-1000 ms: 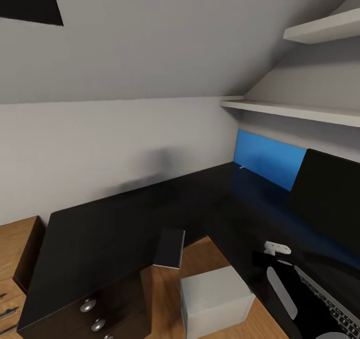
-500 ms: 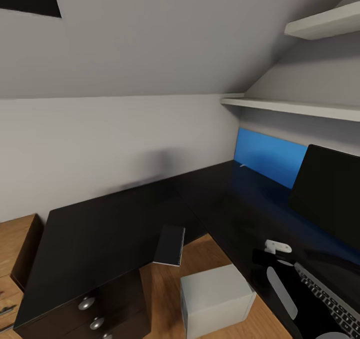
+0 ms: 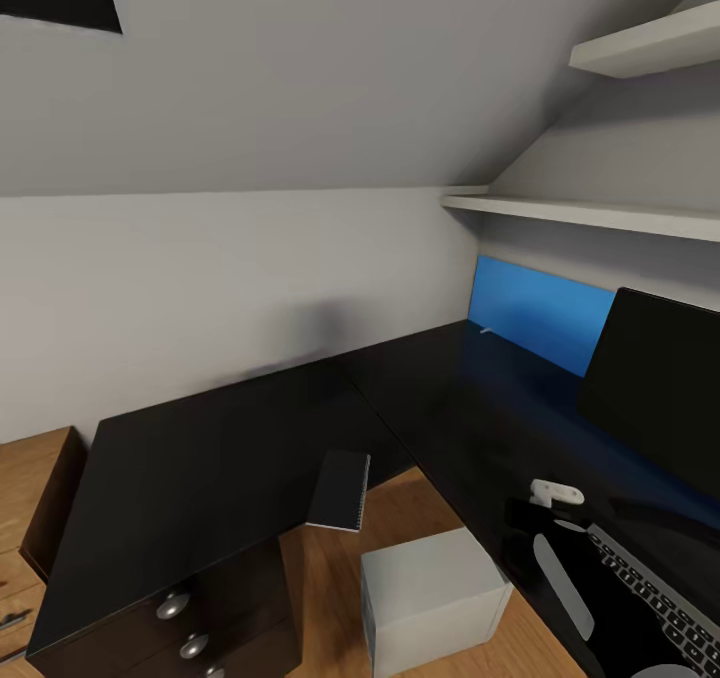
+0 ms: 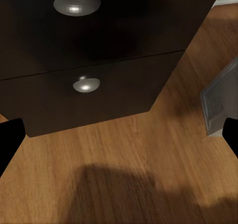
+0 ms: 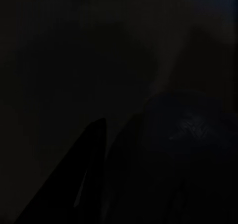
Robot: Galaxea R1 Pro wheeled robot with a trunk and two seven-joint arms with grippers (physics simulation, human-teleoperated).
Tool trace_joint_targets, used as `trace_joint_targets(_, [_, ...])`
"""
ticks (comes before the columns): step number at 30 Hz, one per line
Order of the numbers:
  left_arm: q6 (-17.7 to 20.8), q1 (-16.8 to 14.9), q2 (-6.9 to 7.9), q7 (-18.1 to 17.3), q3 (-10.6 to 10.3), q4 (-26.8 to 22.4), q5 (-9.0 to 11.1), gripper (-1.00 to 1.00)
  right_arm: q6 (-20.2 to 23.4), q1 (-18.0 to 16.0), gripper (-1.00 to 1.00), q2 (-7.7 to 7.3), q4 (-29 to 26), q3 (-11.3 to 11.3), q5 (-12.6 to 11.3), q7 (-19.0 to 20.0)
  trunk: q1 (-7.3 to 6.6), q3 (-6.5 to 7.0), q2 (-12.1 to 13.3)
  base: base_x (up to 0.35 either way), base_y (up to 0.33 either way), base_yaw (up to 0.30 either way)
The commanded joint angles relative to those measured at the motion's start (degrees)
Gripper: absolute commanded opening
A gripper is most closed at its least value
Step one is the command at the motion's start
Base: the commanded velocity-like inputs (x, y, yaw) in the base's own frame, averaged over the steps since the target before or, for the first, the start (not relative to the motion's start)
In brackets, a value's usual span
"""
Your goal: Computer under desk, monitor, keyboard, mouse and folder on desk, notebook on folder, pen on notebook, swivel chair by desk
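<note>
I can read no text, label, brand or number anywhere; the keyboard (image 3: 665, 608) keys on the bench (image 3: 200, 468) are too small to read.

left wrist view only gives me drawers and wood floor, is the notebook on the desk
Observer: Yes. The notebook lies at the front edge of the desk, and one corner seems to overhang.
Operator: whats the grey thing at my edge
Observer: That is the computer, standing on the floor by the desk's inner corner.
Operator: monitor up yet
Observer: Yes, the monitor stands on the desk's right wing, in front of a blue panel.
</note>
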Motion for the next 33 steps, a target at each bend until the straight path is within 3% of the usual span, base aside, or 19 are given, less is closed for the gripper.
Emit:
trace_joint_targets(1, [-0.14, -0.03, -0.02, -0.15, 0.51, -0.01, -0.52, 1.0, 0.11, -0.04, -1.0, -0.07, -0.07, 0.21, -0.45, -0.47, 0.0, -0.06, -0.04, 0.0, 0.0, 0.0])
trace_joint_targets(7, [-0.11, -0.03, -0.02, -0.15, 0.51, -0.01, -0.52, 1.0, 0.12, -0.07, -1.0, -0.06, -0.13, 0.15, -0.15, -0.47, 0.0, -0.06, -0.04, 0.0, 0.0, 0.0])
trace_joint_targets(8, [-0.1, -0.03, -0.02, -0.15, 0.51, -0.01, -0.52, 1.0, 0.12, -0.08, 1.0, -0.06, -0.11, 0.15, -0.15, -0.47, 0.0, -0.06, -0.04, 0.0, 0.0, 0.0])
trace_joint_targets(26, [-0.14, -0.01, -0.02, -0.15, 0.51, -0.01, -0.52, 1.0, 0.11, -0.04, 1.0, -0.1, -1.0, -0.14, -0.14, -0.47, 0.0, -0.06, -0.04, 0.0, 0.0, 0.0])
trace_joint_targets(33, [-0.14, -0.01, 0.05, -0.15, 0.51, -0.01, -0.52, 1.0, 0.12, -0.02, 1.0, -0.02, -7.6, -0.04, -0.24, -0.62, 0.0, -0.06, -0.04, 0.0, 0.0, 0.001])
